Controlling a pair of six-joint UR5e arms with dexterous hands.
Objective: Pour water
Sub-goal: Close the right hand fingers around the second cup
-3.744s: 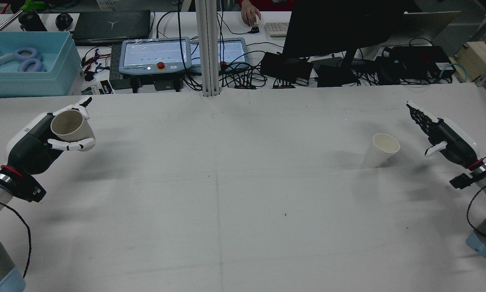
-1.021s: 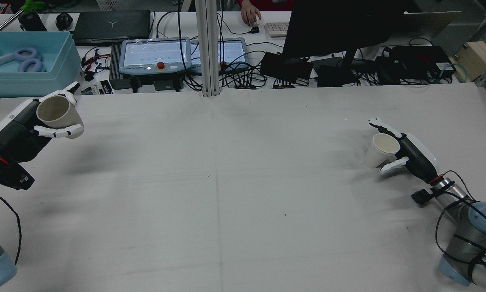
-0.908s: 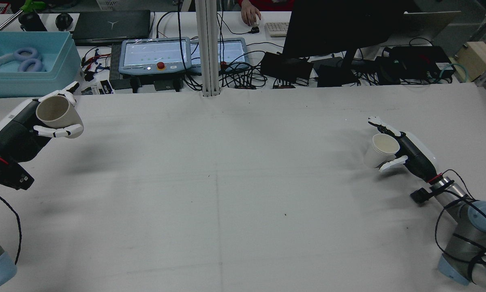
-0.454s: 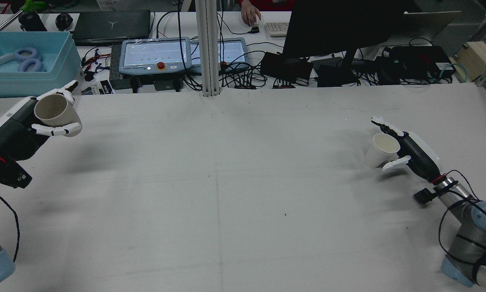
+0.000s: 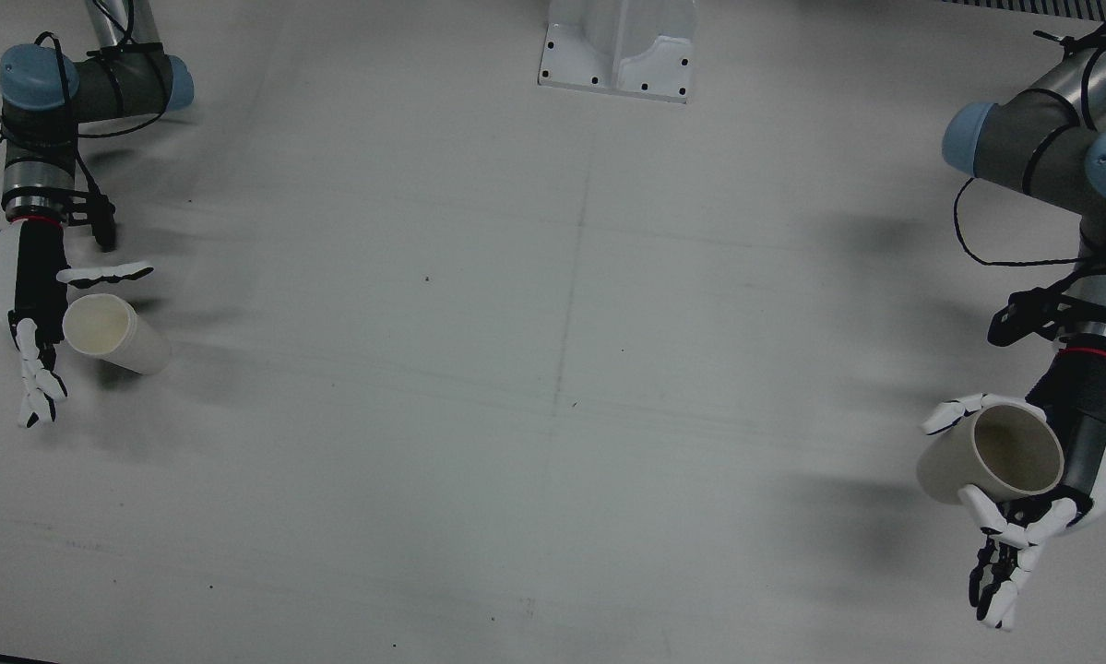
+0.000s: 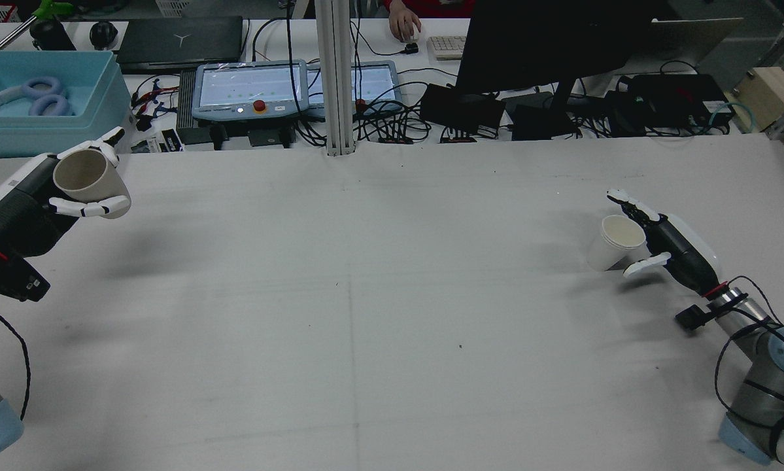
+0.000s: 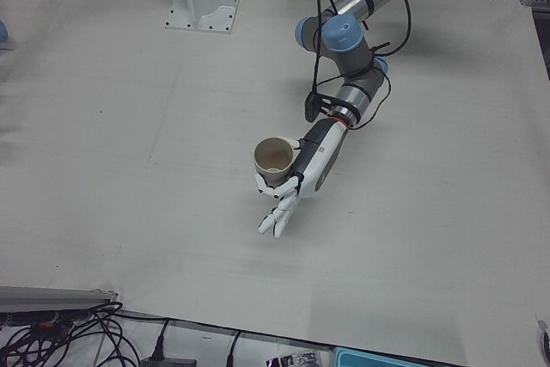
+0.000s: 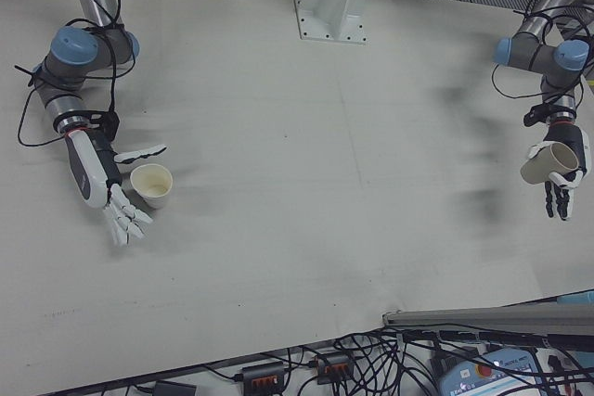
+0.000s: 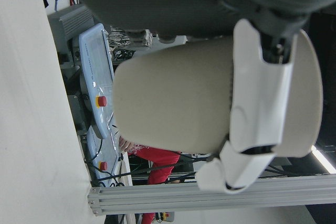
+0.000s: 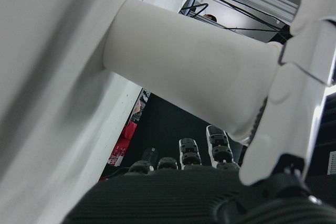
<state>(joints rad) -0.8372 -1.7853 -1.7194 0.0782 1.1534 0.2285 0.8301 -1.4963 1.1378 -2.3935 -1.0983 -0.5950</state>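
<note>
My left hand (image 6: pixel 29 206) is shut on a tan cup (image 6: pixel 87 183) and holds it tilted above the table's far left; both also show in the front view (image 5: pixel 1083 443), cup (image 5: pixel 986 456), and in the left-front view (image 7: pixel 316 156), cup (image 7: pixel 273 159). A white paper cup (image 6: pixel 614 243) stands on the table at the right. My right hand (image 6: pixel 669 243) is open beside it, with straight fingers behind the cup and the thumb in front. In the front view the right hand (image 5: pixel 31 295) flanks the white cup (image 5: pixel 114 334). I cannot see water in either cup.
Beyond the table's far edge are a blue bin (image 6: pixel 38 124) with headphones, two teach pendants (image 6: pixel 248 88), an aluminium post (image 6: pixel 336 78), a dark monitor (image 6: pixel 548 46) and cables. A white mount base (image 5: pixel 622 46) sits between the pedestals.
My right hand came in from the far right to the white cup, then shifted slightly right. My left hand carried the tan cup a little left and farther back.
</note>
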